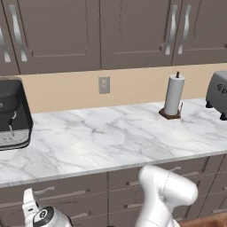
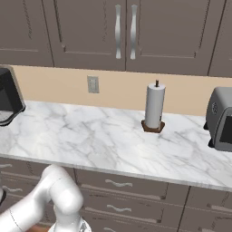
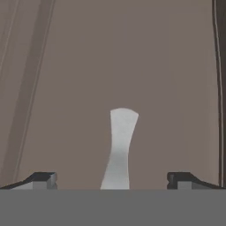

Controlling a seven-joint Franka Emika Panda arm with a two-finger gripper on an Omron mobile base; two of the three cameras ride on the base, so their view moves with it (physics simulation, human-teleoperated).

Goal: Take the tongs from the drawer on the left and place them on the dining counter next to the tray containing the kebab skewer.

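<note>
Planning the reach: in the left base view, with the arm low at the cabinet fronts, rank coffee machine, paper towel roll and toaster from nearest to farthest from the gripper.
The gripper faces a drawer handle.
1. Coffee machine, counter's left end.
2. Paper towel roll, right, by the wall.
3. Toaster, far right.

One white paper-towel roll, one grey toaster and one black coffee machine are sitting on the marble bench.

On the long white marble worktop, a black coffee machine stands at the left end, a white paper-towel roll on a wooden stand near the back edge, and a grey toaster at the right end. Grey-brown drawer fronts run below its front edge.
</note>
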